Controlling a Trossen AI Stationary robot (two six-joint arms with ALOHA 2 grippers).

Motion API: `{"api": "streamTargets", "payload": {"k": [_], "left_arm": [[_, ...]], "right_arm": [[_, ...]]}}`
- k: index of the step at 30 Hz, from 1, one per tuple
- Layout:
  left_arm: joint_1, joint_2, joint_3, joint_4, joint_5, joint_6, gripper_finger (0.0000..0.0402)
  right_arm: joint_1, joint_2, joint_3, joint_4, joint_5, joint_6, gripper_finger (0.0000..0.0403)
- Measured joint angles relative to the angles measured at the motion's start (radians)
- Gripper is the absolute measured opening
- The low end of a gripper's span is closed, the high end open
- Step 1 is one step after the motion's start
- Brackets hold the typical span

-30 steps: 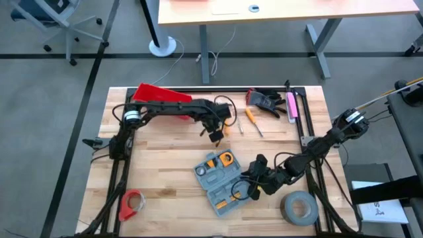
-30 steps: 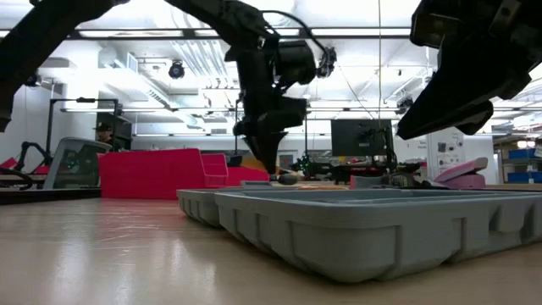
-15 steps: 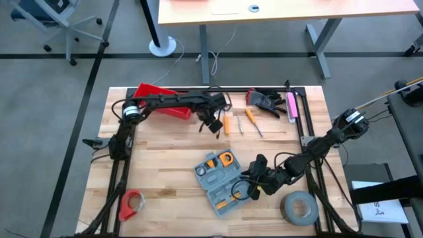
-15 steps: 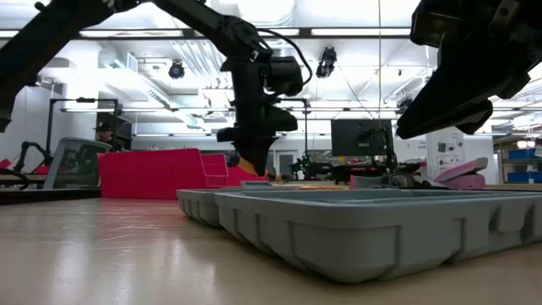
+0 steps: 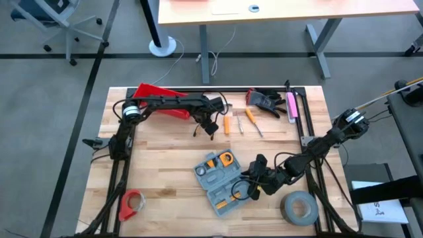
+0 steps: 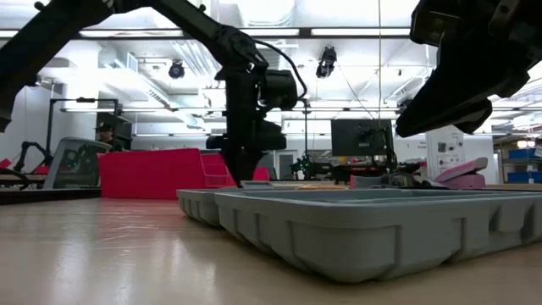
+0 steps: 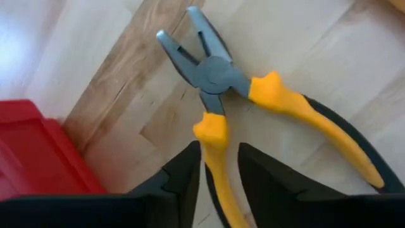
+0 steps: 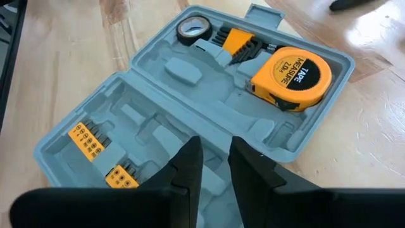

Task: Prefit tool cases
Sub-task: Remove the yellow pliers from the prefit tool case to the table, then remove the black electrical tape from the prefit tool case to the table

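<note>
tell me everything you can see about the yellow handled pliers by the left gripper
The pliers lie flat on the wooden table, near the red bin. They have grey metal jaws, slightly parted, a round pivot, and two yellow handles with black backing that spread apart. The left gripper straddles one handle, a dark finger on each side of it; whether the fingers press it cannot be told. The other handle lies free on the wood.

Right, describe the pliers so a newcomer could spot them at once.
Find the red bin at the table's far left corner. Just beside it, under the left gripper, the pliers lie flat on the wood, one handle between the fingers. Their grey, slightly parted jaws and curved yellow-and-black handles set them apart from the straight screwdrivers nearby.
</note>
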Motion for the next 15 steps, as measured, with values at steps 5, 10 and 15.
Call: {"api": "streamTargets", "payload": {"k": [5,10,15], "left_arm": [[-0.009,-0.004,0.002,0.018,0.0,0.044,0.0149],[-0.037,-0.056,0.007,0.035,0.001,0.072,0.0172],[-0.09,-0.127,-0.021,0.04,0.042,0.105,0.0174]], "right_arm": [[0.0,0.0,0.0,0.0,0.0,0.0,0.0071],[0.0,0.0,0.0,0.0,0.0,0.0,0.0073],[-0.001,0.0,0.0,0.0,0.0,0.0,0.0063]]}}
